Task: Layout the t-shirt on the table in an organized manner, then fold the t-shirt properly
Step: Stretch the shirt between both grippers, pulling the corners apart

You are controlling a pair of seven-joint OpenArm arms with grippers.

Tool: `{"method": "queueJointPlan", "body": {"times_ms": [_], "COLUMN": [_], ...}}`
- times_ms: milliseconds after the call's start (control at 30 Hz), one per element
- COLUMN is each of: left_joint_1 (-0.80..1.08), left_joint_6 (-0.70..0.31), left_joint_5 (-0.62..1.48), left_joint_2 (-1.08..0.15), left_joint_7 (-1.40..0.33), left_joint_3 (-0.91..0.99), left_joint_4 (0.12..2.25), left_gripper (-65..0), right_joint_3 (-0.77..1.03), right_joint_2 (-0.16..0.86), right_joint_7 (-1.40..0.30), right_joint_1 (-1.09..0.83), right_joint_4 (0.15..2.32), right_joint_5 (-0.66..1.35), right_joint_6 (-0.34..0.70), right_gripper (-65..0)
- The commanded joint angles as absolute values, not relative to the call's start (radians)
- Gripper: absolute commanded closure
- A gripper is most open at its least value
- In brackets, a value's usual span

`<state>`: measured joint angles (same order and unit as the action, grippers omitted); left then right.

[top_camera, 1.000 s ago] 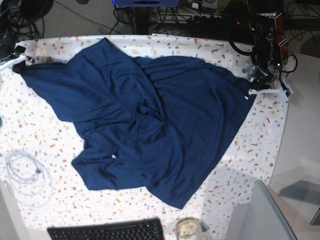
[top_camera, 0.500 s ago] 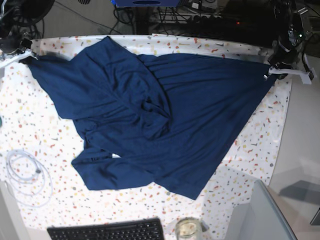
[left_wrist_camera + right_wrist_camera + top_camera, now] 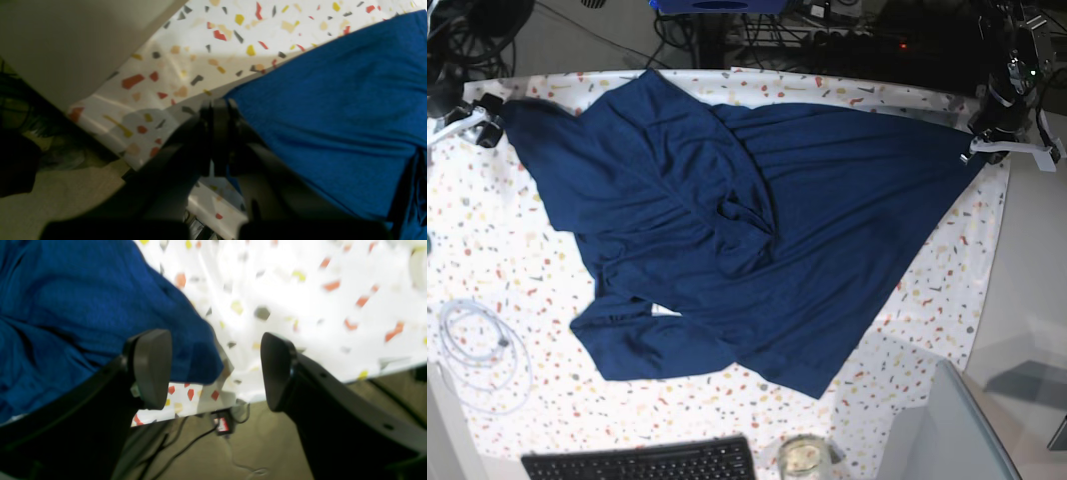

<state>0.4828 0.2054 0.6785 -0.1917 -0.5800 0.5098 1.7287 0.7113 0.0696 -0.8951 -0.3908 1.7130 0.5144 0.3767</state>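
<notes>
Right wrist view blurred w/ motion. Left gripper (image 3: 218, 133) reads only as a dark mass; shirt (image 3: 333, 110) corner vanishes between its fingers, and frame edge cuts cloth at right. Keyboard (image 3: 642, 462) and jar (image 3: 804, 457) cropped at base view's bottom edge. Right gripper (image 3: 482, 112) tiny, jaws unreadable there.

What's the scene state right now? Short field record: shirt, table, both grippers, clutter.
t-shirt: dark navy, spread across the table, bunched and creased in the middle, not folded
table: white speckled cover
left gripper: shut on the t-shirt's corner at the table's edge
right gripper: open, the t-shirt's corner beside one finger, not clamped
white cable: coiled on the table, apart from the t-shirt
keyboard: at the near edge
glass jar: beside the keyboard
</notes>
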Motion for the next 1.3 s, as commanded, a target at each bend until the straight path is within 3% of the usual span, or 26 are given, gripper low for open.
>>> {"method": "queueJointPlan", "body": {"times_ms": [0, 200, 500, 567, 667, 700, 767, 833, 1033, 1267], "left_joint_1": [0.484, 0.487, 0.493, 0.493, 0.487, 0.486, 0.484, 0.475, 0.403, 0.308], "left_joint_6": [0.203, 0.203, 0.203, 0.203, 0.203, 0.203, 0.203, 0.203, 0.203, 0.203], "left_joint_5": [0.674, 0.673, 0.673, 0.673, 0.673, 0.673, 0.673, 0.673, 0.673, 0.668], "left_joint_2": [-0.205, -0.206, -0.206, -0.206, -0.209, -0.211, -0.214, -0.229, -0.239, -0.232], "left_joint_7": [-0.558, -0.558, -0.558, -0.558, -0.558, -0.558, -0.558, -0.558, -0.651, -0.774], "left_joint_3": [0.522, 0.524, 0.524, 0.526, 0.526, 0.526, 0.526, 0.526, 0.545, 0.568], "left_joint_4": [1.744, 1.744, 1.744, 1.745, 1.745, 1.745, 1.748, 1.748, 1.750, 1.748], "left_gripper": [0.0, 0.0, 0.0, 0.0, 0.0, 0.0, 0.0, 0.0, 0.0, 0.0], "right_joint_3": [0.670, 0.430, 0.418, 0.420, 0.426, 0.426, 0.426, 0.426, 0.420, 0.374], "right_joint_2": [0.113, 0.251, 0.251, 0.251, 0.251, 0.251, 0.251, 0.251, 0.278, 0.329], "right_joint_7": [-0.880, -0.878, -0.877, -0.875, -0.881, -0.883, -0.897, -0.938, -1.078, -1.073], "right_joint_1": [-0.369, -0.312, -0.294, -0.294, -0.292, -0.292, -0.288, -0.245, -0.025, 0.272], "right_joint_4": [1.728, 1.586, 1.437, 1.448, 1.506, 1.531, 1.584, 1.627, 1.606, 1.228], "right_joint_5": [0.524, 0.522, 0.526, 0.530, 0.533, 0.533, 0.533, 0.527, 0.526, 0.524], "right_joint_6": [0.397, 0.289, 0.275, 0.277, 0.277, 0.277, 0.272, 0.268, 0.111, -0.010], "right_gripper": [-39.3, -39.6, -38.4, -30.0, -3.9, 0.0, -2.4, -0.6, -0.2, -0.6]}}
